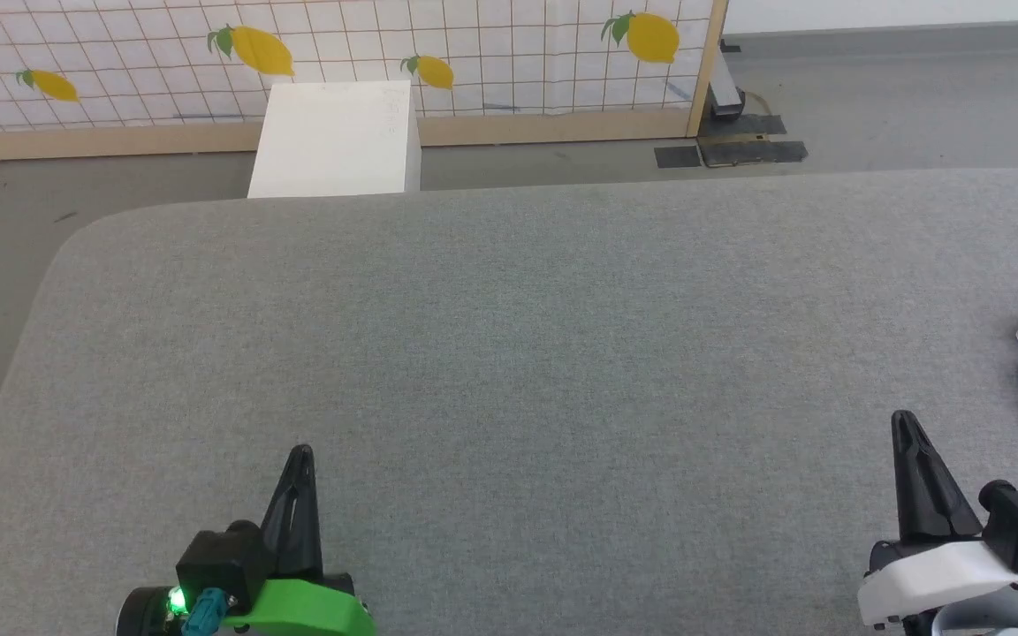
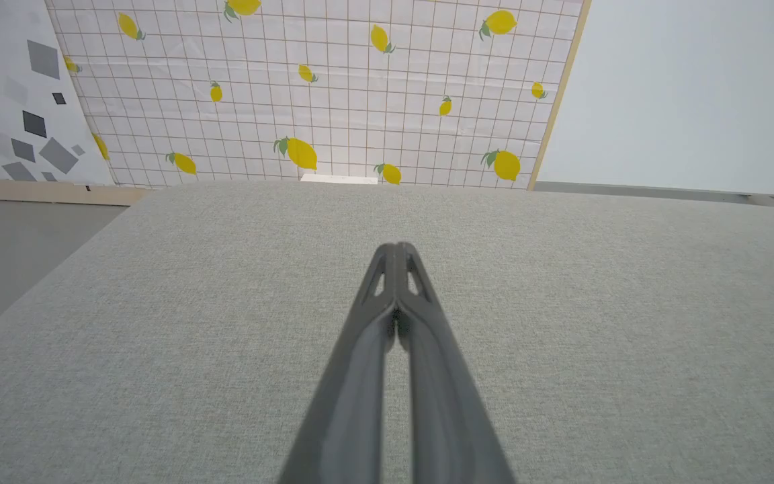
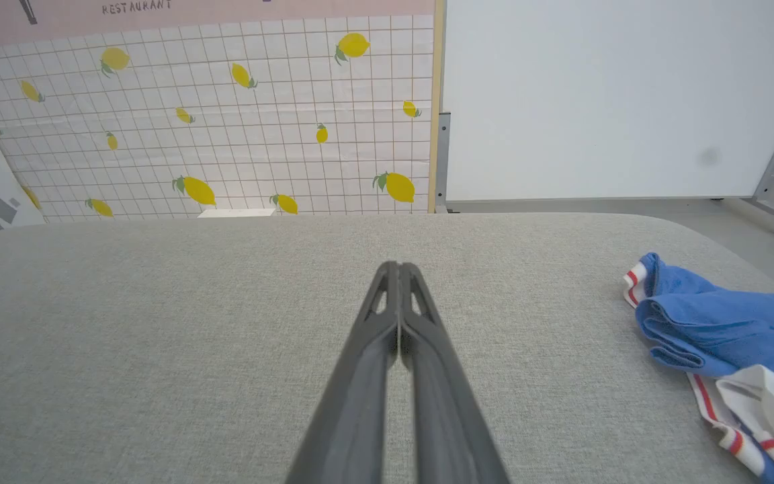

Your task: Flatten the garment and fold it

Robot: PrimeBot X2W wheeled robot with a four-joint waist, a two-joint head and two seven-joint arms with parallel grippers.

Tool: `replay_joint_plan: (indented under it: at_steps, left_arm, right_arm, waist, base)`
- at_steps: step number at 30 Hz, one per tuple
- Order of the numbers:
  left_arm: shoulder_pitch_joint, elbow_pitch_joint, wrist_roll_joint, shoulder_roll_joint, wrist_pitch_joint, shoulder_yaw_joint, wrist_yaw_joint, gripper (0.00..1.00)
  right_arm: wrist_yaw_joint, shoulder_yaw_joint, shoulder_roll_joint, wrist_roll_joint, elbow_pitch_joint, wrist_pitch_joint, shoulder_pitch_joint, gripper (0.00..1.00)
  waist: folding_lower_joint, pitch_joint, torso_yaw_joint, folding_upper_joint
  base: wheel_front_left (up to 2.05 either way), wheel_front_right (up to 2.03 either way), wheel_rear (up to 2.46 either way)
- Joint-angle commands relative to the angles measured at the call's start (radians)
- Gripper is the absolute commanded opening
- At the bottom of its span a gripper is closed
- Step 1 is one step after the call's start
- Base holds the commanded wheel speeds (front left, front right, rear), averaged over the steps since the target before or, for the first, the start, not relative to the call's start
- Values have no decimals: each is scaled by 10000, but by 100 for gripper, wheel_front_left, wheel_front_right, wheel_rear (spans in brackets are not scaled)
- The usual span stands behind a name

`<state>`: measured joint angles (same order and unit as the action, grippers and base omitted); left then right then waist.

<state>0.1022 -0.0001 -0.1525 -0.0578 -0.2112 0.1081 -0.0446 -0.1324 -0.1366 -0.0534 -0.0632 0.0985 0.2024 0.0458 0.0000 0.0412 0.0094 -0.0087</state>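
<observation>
The garment (image 3: 716, 329) lies crumpled; right wrist view shows white fabric.

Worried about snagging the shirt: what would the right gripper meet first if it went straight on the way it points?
Probably nothing: the right gripper points along the grey table, and the garment lies off to its right. Depth is unclear.

Looks like a staged test lab here: lemon-print backdrop panels (image 2: 333, 101) propped on bare grey floor (image 1: 871, 106), a wheeled white partition (image 3: 595, 101), one cloth-covered desk (image 1: 509, 353).
</observation>
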Motion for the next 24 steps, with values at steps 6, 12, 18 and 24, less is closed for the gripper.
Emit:
replay_joint_plan:
  at_steps: [6,12,18,24]
  left_arm:
    - [-207,0,179,19,157,-109,77,0]
    - [-257,0,262,23,278,-169,100,0]
    - [-308,0,346,26,399,-229,123,0]
    - [-358,0,429,30,520,-290,146,0]
  right_arm:
    - [4,120,8,90,-118,-147,-102,0]
    - [5,198,9,123,-172,-264,-124,0]
    - [6,275,11,157,-226,-380,-146,0]
    - [6,352,12,190,-279,-496,-168,0]
  waist:
    - [0,-26,-6,21]
    - [0,-50,-11,25]
    - [0,-74,-17,29]
    - [0,-98,-22,33]
  base:
    - [0,0,0]
    - [0,0,0]
    - [0,0,0]
    - [0,0,0]
